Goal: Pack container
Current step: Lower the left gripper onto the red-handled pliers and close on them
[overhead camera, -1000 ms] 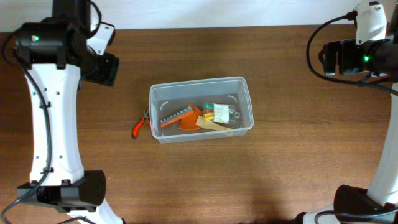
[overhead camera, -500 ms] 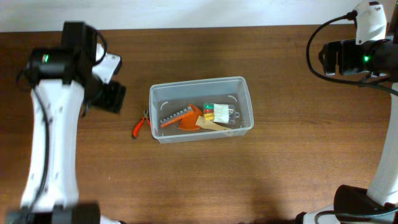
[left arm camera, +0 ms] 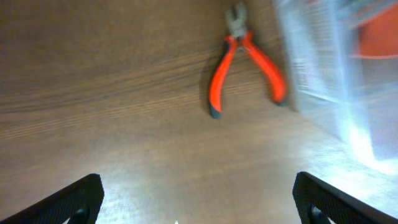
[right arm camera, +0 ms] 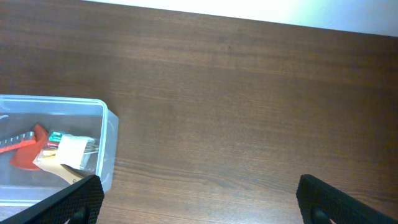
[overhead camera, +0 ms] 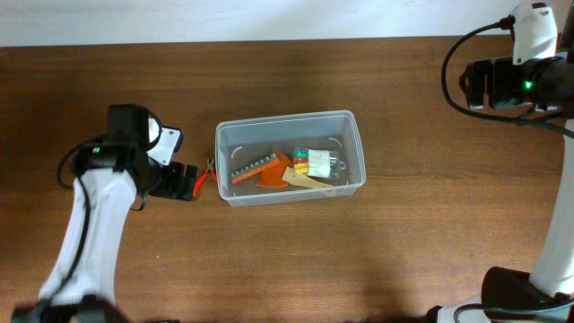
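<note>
Clear rectangular plastic container with rounded corners (overhead camera: 285, 118) sits mid-frame in the overhead view, on the dark brown wooden table (overhead camera: 404, 251). Inside it, toward the lower side: orange plastic pieces (overhead camera: 265, 170), a small clear box of coloured bits (overhead camera: 314, 161), a pale tan piece (overhead camera: 305, 181) against them. Orange-handled pliers (overhead camera: 203, 179) lie on the table just left of the container's lower left corner, outside it; cannot tell whether they touch the wall. Left gripper (left arm camera: 198, 183) hovers just left of the pliers, jaws spread wide, nothing between them. Right gripper (right arm camera: 199, 186) is at the upper right of the overhead frame, well apart from the container, jaws likewise wide and empty
</note>
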`<state>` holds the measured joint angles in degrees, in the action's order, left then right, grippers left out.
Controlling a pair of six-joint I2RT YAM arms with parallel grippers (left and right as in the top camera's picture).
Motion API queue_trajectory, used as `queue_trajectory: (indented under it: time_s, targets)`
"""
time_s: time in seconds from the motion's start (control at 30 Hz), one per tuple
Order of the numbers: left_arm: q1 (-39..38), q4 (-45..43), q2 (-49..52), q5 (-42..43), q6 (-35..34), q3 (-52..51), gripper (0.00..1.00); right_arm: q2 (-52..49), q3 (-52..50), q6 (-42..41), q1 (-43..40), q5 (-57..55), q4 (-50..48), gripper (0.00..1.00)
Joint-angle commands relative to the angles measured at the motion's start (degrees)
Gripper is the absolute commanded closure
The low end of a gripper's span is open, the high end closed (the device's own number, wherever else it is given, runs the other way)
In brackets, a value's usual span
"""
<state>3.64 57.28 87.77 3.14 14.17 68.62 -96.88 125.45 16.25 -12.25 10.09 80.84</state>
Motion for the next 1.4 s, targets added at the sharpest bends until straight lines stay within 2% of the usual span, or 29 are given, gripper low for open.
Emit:
queue_trajectory:
  time_s: [0.0,0.2,0.67,1.03,1.37]
  targets:
    - [0.8,-2.5,4.9,0.1,2.6,-0.1,0.01,-0.2,-0.2,-0.7,-0.2,0.7,0.0,0.01]
    - [0.5,-7.2,11.3,-0.5,3.0,-0.1,0.01,-0.2,-0.2,-0.7,-0.2,0.8,0.0,0.01]
    - [-1.4,-10.3,18.9,-1.0,8.6,-0.1,0.01,-0.2,-0.2,-0.7,-0.2,1.0,0.0,0.01]
    - [-4.2,-16.4,22.6,-2.2,10.2,-0.1,0.01,-0.2,-0.2,-0.7,-0.2,1.0,0.0,0.01]
    - [-4.4,-15.5,27.9,-2.5,10.1,-0.1,0.01,-0.2,-0.2,-0.7,-0.2,1.0,0.0,0.01]
